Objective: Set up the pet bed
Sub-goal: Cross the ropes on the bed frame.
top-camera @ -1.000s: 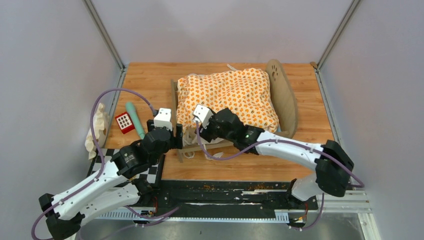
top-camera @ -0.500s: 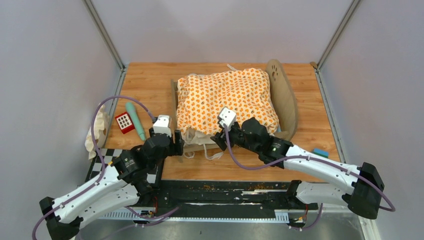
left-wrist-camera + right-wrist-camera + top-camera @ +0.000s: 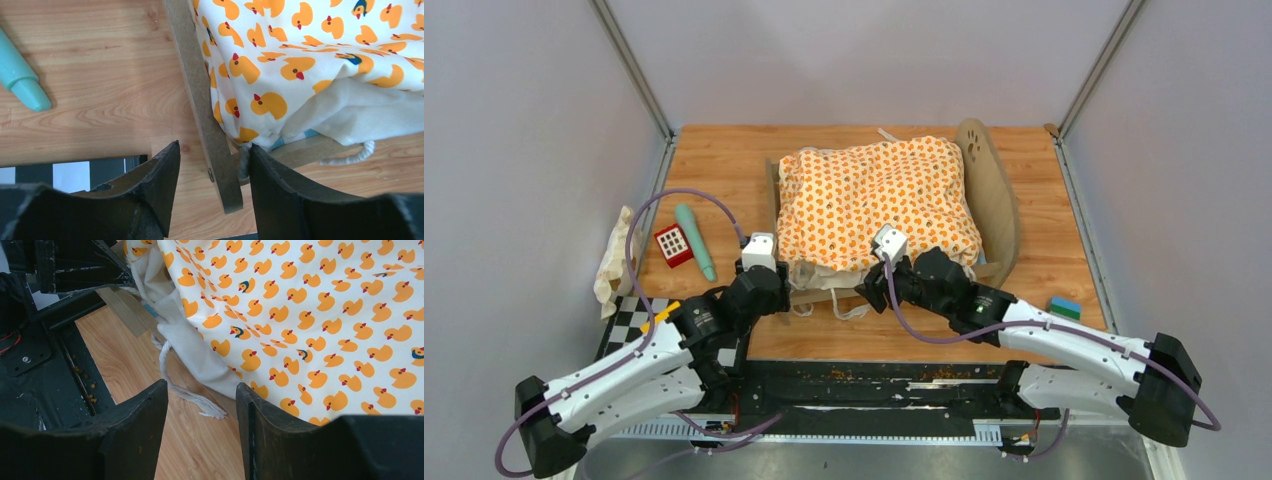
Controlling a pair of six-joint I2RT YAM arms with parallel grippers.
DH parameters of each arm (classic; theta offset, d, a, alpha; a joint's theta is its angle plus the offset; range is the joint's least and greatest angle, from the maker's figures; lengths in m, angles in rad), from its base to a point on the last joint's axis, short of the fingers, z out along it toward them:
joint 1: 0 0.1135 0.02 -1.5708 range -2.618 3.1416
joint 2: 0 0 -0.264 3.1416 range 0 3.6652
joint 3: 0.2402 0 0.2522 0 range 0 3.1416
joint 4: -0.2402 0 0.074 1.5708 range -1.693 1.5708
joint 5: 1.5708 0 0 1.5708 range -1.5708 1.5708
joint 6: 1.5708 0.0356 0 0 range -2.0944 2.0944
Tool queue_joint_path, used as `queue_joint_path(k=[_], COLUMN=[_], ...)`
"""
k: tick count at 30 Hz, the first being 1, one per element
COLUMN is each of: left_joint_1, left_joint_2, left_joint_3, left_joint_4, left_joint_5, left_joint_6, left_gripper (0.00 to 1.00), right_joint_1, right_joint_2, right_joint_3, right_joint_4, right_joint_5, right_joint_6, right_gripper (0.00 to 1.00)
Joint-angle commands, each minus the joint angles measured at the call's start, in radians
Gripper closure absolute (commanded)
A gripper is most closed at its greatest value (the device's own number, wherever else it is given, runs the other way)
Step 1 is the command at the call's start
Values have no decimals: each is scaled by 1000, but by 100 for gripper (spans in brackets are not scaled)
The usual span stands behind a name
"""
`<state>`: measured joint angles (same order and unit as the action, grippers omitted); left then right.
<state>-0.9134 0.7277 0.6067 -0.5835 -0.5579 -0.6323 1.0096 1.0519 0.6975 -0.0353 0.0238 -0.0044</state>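
Note:
The pet bed (image 3: 990,190) stands mid-table, with the orange duck-print cushion (image 3: 874,195) lying over its frame. Seen from the left wrist, its left end board (image 3: 200,95) runs between the fingers of my left gripper (image 3: 214,147). The jaws are open around the board's near end, with a gap at the left finger (image 3: 160,185). In the top view that left gripper (image 3: 779,283) sits at the bed's near-left corner. My right gripper (image 3: 871,290) hangs open at the bed's near edge. Nothing is between the jaws of this right gripper (image 3: 201,385). A frayed white tie (image 3: 185,392) and the cushion (image 3: 310,305) lie just ahead of them.
Left of the bed lie a teal cylinder (image 3: 694,240), a red block with white squares (image 3: 672,245) and a crumpled cream cloth (image 3: 614,260). A blue-green block (image 3: 1064,306) sits near the right edge. A checkered plate (image 3: 639,315) lies under the left arm. Grey walls enclose the table.
The right gripper drew back from the cushion's near-left corner, moving right and toward the near edge. The left gripper slid slightly nearer along the end board and narrowed its jaws.

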Motion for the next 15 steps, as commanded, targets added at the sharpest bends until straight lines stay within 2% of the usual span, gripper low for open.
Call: queue_joint_path(k=[1, 3, 4, 9, 13, 15], left_joint_1=[5, 5, 5, 7, 6, 5], left_joint_2=[29, 33, 30, 22, 41, 69], left_joint_3=[0, -8, -15, -23, 42, 96], left_joint_4=[33, 42, 52, 95, 103, 98], left_joint_5=[-53, -42, -35, 8, 31, 43], left_joint_6=[-24, -24, -23, -14, 16, 46], left_gripper=[41, 45, 50, 86, 97, 100], right_joint_1=[7, 10, 12, 47, 131, 196], right_joint_2=[-48, -55, -55, -46, -49, -44], right_joint_3=[-25, -40, -48, -113, -211, -248], right_joint_4=[27, 27, 54, 148, 340, 441], right_joint_5=[-9, -8, -8, -62, -44, -26], right_joint_6=[60, 71, 78, 103, 68, 32], right_gripper=[48, 48, 48, 49, 48, 48])
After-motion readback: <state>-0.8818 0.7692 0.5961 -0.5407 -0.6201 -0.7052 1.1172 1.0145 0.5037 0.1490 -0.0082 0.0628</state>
